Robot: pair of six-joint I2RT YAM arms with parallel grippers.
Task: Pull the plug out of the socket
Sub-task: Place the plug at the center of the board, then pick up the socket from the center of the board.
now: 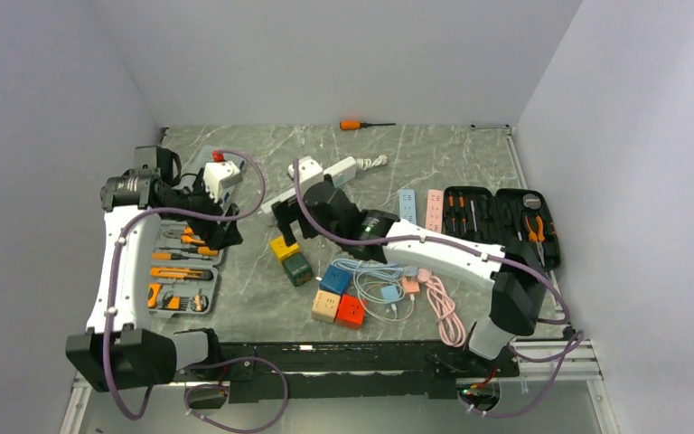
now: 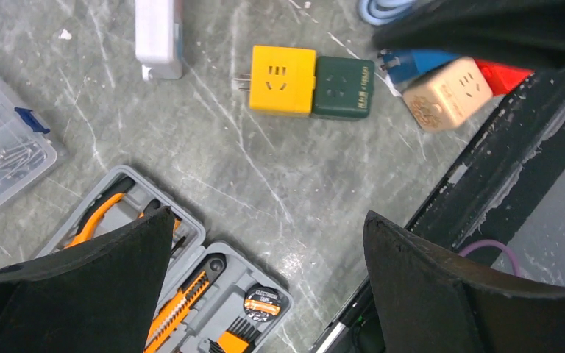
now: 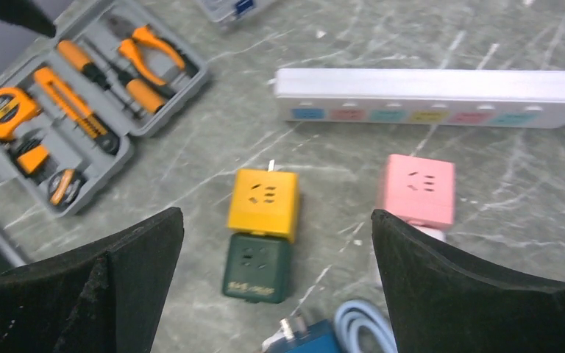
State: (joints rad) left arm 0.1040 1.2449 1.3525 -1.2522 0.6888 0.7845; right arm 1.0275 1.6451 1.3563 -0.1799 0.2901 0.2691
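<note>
Hovering over the task pair: right gripper (image 3: 276,220), fingers spread wide, grasping nothing. Directly below, between its fingers: yellow cube (image 3: 263,202) joined flush to green cube (image 3: 257,266), yellow farther out, its bare prongs pointing away. Beyond them: white power strip (image 3: 434,95). Toward one finger: pink cube (image 3: 417,190). Left gripper (image 2: 268,219): likewise spread and empty, with grey tool case (image 2: 213,294) beneath its fingers.

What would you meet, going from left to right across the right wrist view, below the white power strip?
grey tool case → yellow cube → pink cube. The green cube lies directly below the yellow cube, so it is left out.
</note>
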